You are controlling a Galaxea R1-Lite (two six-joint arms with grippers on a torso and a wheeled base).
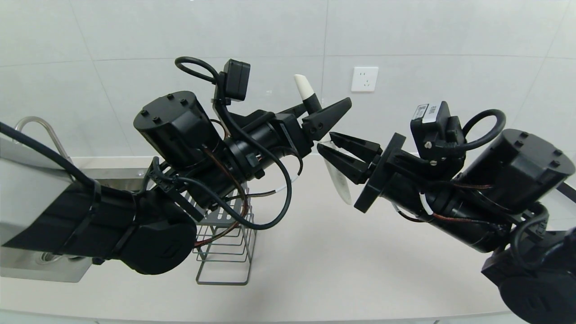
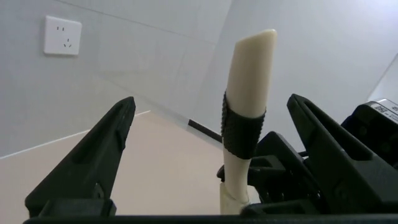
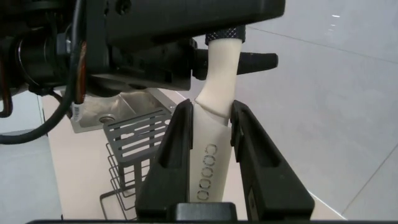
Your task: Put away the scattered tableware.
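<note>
Beige countertop (image 1: 315, 252) across the head view, left end and near corners cut off behind both arms. Steel sink (image 1: 45, 272) sunk into the left end, mostly covered by the left arm, with one curved tap (image 1: 32, 118) rising at its back. One grey wire rack (image 1: 225, 263) on the counter just beside the sink's right rim, toward the near edge; upper half hidden behind the left forearm, contents impossible to make out. Two grippers, tip to tip in the air above the counter's back edge, about midway along it. Left gripper (image 2: 211, 102) spread wide, fingers well apart on either side of the handle and touching nothing; one finger partly hidden behind the handle in the head view. Right gripper (image 3: 211, 111) clamped tight on one cream utensil (image 1: 343, 184), fingers pressed flat against the top of the blade just below the neck. Utensil held off the counter, roughly upright but tilted, handle end up between the left fingers, blade hanging below the right fingers. Far end of the blade cut off in the right wrist view, so overall shape hard to tell. One white wall socket (image 1: 364, 78) on the tiles behind. One black knurled band (image 2: 244, 127) round the handle. Five small round holes (image 3: 205, 174) in a row down the blade.
</note>
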